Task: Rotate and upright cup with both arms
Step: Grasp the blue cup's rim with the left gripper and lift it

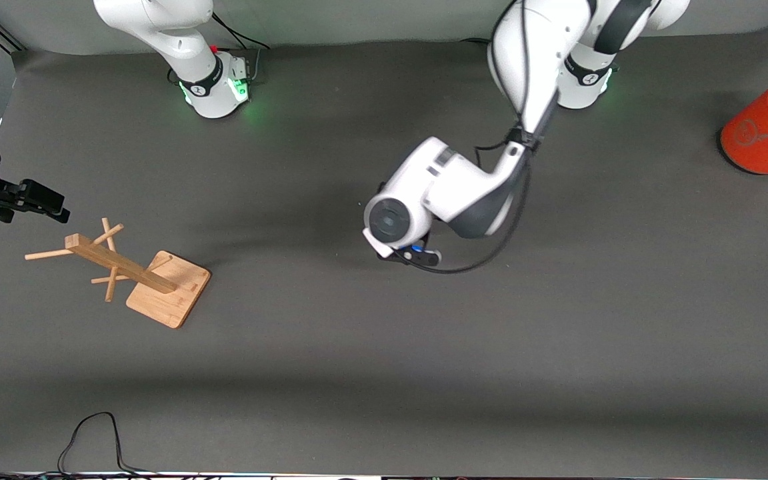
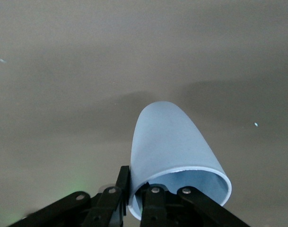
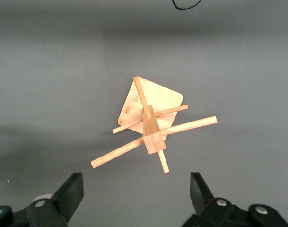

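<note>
Two arms: we've got one busy and one waiting, so only half the team is on the job right now.
Left gripper [image 2: 148,201]: clamped on the rim of the cup [image 2: 170,146], one finger inside the mouth and one outside, as far as we can tell from the left wrist view.
Cup: pale blue tumbler, tipped over with its closed end pointing away from the fingers, over the middle of the table [image 1: 384,373]. In the front view the left arm's wrist hides it completely, so we can't say if it's touching the mat or held off it.
Right gripper [image 3: 134,201]: fingers spread wide, nothing in them, hanging over the wooden rack [image 3: 151,125] toward the right arm's end of the table. That arm is waiting.
Risk 1: it's a thin rim pinch on smooth plastic, so we reckon the cup could swing or slip out once it gets rotated.
Risk 2: the handover. The arms are well apart, and if the right one grabs off-centre, we'd guess the cup pops loose and rolls.
Also around: orange cylinder [image 1: 767,130] at the left arm's end, well apart from everything.
</note>
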Robot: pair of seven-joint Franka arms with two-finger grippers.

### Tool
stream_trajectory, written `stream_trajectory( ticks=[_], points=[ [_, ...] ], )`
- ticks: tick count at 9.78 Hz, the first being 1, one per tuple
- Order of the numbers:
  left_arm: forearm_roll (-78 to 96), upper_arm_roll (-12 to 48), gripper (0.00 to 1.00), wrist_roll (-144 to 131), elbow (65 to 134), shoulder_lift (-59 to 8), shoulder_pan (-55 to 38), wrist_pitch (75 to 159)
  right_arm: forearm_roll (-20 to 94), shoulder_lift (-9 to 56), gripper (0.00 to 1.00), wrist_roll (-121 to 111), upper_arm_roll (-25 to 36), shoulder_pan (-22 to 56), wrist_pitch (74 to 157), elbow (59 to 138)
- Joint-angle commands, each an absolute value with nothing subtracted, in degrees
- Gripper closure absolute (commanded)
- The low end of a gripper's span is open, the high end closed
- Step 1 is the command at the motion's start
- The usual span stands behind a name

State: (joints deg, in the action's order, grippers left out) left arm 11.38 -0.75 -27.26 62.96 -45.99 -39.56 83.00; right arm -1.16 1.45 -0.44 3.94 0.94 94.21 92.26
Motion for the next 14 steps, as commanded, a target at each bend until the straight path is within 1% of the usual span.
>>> stream_trajectory(
  ticks=[1,2,5,6,9,10,11,12,13,14],
  points=[
    [12.83,-0.62,1.0,-24.35,69.33,-44.29,-41.56,88.13,-1.85,0.17,0.0,-1.05,3.34,0.62,92.47,93.17],
    [12.83,-0.62,1.0,-24.26,70.48,-44.38,-42.62,89.81,-1.85,0.18,0.0,-1.05,3.34,0.62,92.37,93.08],
    [12.31,0.17,1.0,-24.51,70.4,-45.34,-43.67,90.44,-1.85,0.96,0.0,-0.97,3.34,0.62,92.29,92.03],
    [11.96,0.09,0.83,-24.52,70.57,-45.61,-44.55,91.14,-1.67,1.05,0.0,-0.97,3.34,0.53,92.29,92.02],
    [11.6,0.09,0.53,-24.78,70.66,-46.67,-44.82,92.19,-1.58,1.14,0.0,-1.05,3.34,0.53,92.37,92.02],
    [11.6,0.09,0.47,-25.05,70.58,-46.58,-44.82,92.11,-1.58,1.14,0.0,-1.05,3.34,0.53,92.46,92.02],
    [11.69,0.09,0.31,-26.79,70.05,-45.97,-44.74,91.07,-1.58,1.14,0.0,-1.14,3.34,0.53,92.63,92.02],
    [11.69,-0.17,0.22,-26.81,70.05,-45.27,-44.21,90.71,-1.58,1.14,0.0,-1.14,3.34,0.53,92.64,92.02],
    [11.78,-0.35,0.05,-26.81,69.27,-43.96,-43.95,88.18,-1.58,1.14,0.0,-1.14,3.34,0.53,92.64,92.02],
    [11.78,-1.83,0.0,-26.81,67.34,-42.99,-43.34,84.85,-1.58,1.14,0.0,-1.14,3.34,0.53,92.64,92.02]
  ],
)
